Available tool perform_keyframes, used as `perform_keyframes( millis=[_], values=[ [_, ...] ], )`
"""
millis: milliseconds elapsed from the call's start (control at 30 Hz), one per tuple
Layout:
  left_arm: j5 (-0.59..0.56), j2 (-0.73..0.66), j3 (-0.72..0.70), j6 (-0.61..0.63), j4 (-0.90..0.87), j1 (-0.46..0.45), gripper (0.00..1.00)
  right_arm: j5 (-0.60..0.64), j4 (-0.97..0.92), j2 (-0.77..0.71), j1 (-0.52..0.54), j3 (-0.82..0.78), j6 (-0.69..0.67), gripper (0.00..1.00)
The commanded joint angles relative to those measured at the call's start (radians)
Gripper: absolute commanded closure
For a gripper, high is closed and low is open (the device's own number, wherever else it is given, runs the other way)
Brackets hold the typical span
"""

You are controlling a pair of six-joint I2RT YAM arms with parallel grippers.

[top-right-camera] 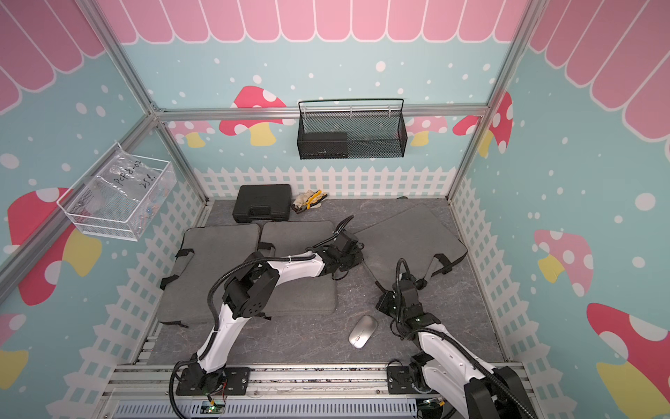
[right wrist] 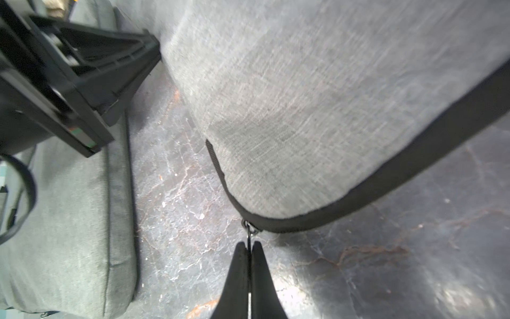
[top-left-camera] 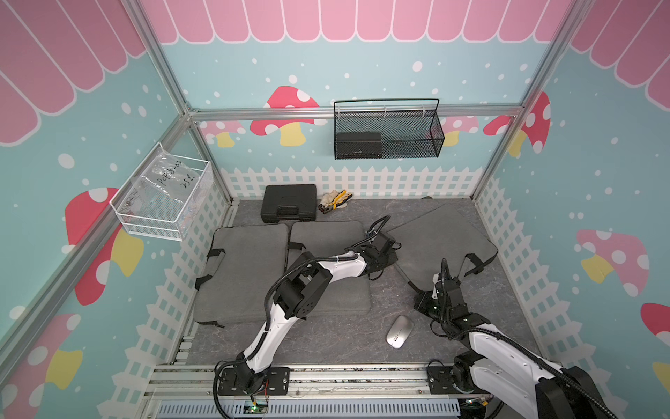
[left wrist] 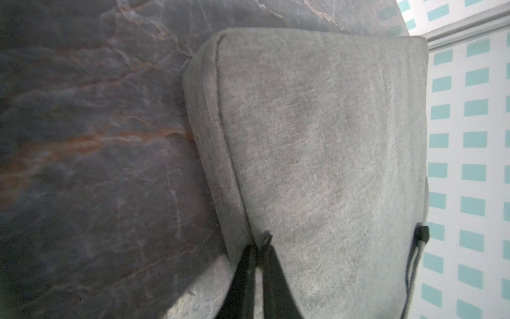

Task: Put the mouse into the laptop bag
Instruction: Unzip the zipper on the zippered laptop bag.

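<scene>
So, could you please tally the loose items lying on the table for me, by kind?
Grey laptop bags: 3
Silver mouse: 1
Black hard case: 1
Bundled gloves: 1
Total: 6

A zipper pull [right wrist: 249, 231] sits between the right gripper [right wrist: 249, 246] jaws, at a corner of the laptop bag [right wrist: 303, 110], which spreads ahead of them. The mouse [top-left-camera: 400, 331] lies behind and left of those jaws. The left gripper [left wrist: 258, 250] jaws seemingly touch another corner of that bag.
</scene>
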Motion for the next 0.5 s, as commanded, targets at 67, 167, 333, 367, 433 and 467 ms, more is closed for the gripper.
perform_keyframes(
  millis=[67,167,333,367,433,467],
  values=[
    [-0.065,-0.081,-0.127,-0.009,-0.039,-0.014,0.44,-0.001,0.016,-0.007,0.011,0.033,-0.013,1.00],
    [-0.076,-0.120,-0.176,-0.011,-0.008,-0.015,0.37,0.015,-0.011,-0.024,0.009,0.038,-0.019,1.00],
    [-0.015,-0.022,-0.058,0.003,-0.025,-0.014,0.34,-0.005,-0.016,-0.035,0.010,0.039,-0.019,1.00],
    [-0.005,0.009,-0.018,0.008,-0.034,-0.014,0.34,-0.005,-0.015,-0.037,0.010,0.035,-0.016,1.00],
    [0.011,0.066,0.061,0.017,-0.051,-0.013,0.38,-0.006,-0.012,-0.034,0.010,0.033,-0.015,1.00],
    [0.019,0.091,0.096,0.020,-0.071,-0.013,0.43,-0.007,-0.011,-0.031,0.009,0.034,-0.014,1.00]
  ],
)
